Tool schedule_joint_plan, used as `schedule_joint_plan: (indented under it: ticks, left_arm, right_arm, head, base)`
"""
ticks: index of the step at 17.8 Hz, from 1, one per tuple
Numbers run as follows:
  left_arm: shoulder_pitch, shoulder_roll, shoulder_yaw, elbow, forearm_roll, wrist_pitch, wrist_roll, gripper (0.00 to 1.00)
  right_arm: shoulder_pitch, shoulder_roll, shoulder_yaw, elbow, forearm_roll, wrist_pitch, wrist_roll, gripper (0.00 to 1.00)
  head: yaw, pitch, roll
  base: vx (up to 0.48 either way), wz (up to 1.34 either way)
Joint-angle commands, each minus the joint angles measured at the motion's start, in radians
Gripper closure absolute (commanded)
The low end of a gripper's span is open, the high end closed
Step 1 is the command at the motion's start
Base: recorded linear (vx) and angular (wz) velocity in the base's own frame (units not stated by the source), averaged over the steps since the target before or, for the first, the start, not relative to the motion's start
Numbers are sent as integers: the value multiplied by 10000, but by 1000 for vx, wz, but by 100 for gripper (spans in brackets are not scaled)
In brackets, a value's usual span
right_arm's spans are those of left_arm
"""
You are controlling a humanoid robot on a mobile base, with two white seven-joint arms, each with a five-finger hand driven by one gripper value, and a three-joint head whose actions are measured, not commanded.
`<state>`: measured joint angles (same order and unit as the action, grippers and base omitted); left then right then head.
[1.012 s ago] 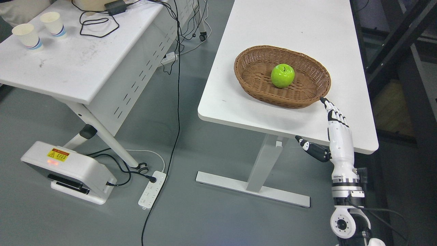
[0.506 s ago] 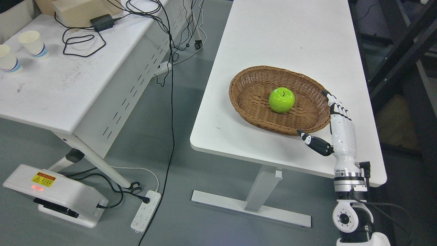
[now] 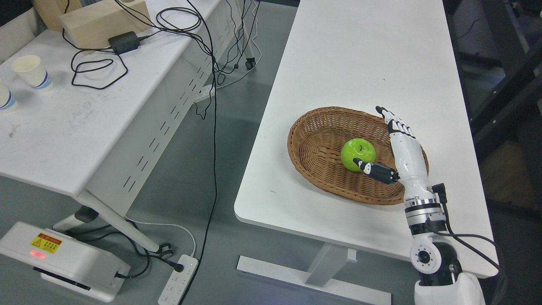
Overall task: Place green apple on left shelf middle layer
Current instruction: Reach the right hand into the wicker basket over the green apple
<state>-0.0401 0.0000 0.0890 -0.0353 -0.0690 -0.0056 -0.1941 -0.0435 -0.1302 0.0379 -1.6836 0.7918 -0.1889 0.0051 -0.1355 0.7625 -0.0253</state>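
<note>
So the right hand [image 3: 391, 144] has moved up from the table edge and now sits over the basket [image 3: 313, 169], fingers straight and together, thumb reaching toward the apple [image 3: 358, 153] lying inside. Nothing gripped yet, looks like the grab comes next.

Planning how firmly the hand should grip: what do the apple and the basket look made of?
The apple looks like glossy plastic or wax: uniform bright green with sharp highlights, though real fruit can't be ruled out. The basket looks like woven wicker or rattan, matte brown, its strands visibly interlaced.
</note>
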Motion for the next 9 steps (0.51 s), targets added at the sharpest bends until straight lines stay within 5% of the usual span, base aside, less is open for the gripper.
schedule_joint_plan:
  ticks: [1,9]
  left_arm:
    - [2,175,0,0,0,25,8,0]
    - [-13,175,0,0,0,40,8,0]
  right_arm:
    - [-394,-323,770,545,104,48,469,2]
    - [-578,-1152,1860,1404,1009,-136,654,1]
  head:
    - [0,0,0]
    - [0,0,0]
  base:
    - [166,34]
    - [96,10]
